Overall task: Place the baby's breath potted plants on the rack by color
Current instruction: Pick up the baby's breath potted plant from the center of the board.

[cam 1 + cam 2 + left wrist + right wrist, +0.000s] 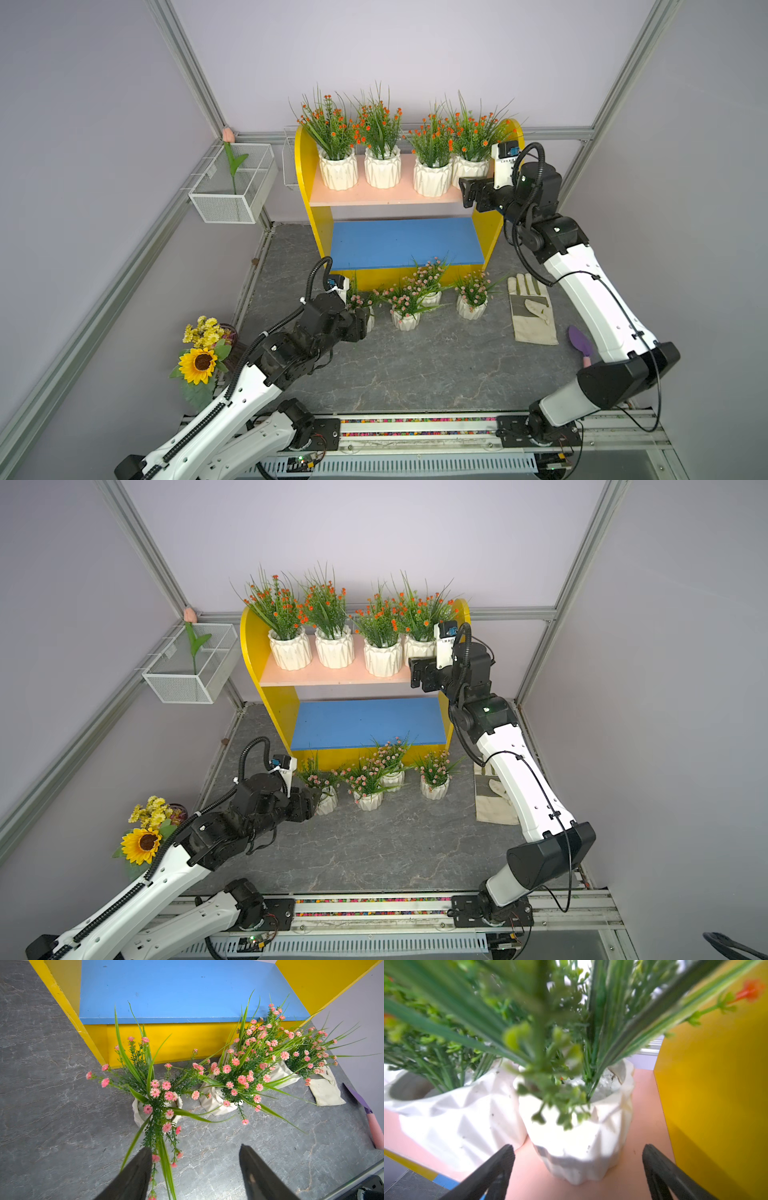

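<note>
Currently, right gripper: spread wide, just short of orange plant on pink shelf of rack, untouched. Left gripper: parted, short of pink plant on floor. Only from above: four orange plants in row.

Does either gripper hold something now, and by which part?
Nothing is held. The left gripper is open short of a pink-flowered pot; the right gripper is open by an orange-flowered pot.
</note>
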Motion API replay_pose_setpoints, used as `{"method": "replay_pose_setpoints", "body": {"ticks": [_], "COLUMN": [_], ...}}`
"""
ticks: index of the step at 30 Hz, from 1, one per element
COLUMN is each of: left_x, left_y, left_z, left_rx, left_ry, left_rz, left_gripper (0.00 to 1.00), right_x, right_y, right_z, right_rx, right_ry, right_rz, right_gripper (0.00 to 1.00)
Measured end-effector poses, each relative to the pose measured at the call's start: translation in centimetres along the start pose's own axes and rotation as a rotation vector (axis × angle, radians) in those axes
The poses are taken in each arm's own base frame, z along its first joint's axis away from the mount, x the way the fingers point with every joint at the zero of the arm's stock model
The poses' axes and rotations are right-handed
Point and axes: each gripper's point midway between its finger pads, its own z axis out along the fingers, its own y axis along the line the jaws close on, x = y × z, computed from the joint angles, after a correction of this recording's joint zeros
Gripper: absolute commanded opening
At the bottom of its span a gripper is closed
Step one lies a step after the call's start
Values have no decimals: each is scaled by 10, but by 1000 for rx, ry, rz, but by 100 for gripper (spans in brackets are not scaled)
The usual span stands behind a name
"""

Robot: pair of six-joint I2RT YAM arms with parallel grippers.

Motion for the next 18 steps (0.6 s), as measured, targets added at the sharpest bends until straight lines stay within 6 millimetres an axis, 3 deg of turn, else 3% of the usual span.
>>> {"method": "replay_pose_setpoints", "body": {"ticks": [4, 9, 13, 18], "left_x": [-1, -2, -3, -3], "left_y": [-1, -2, -2, -3], "left_z": [1, 1, 1, 1], "left_rx": [5, 7, 9, 11], "left_ry": [-2, -5, -9, -12], "left_rz": [-1, -1, -2, -3], "left_gripper": [70, 70, 70, 70], "right_x": [5, 27, 31, 44], "right_y": [0, -1, 2, 7], "right_z": [-7, -15, -26, -41], "right_rx": [0, -5, -20, -40], "right_ry": [8, 45, 29, 36], "right_rz": [0, 5, 11, 26], "right_gripper": [100, 99, 89, 88]}}
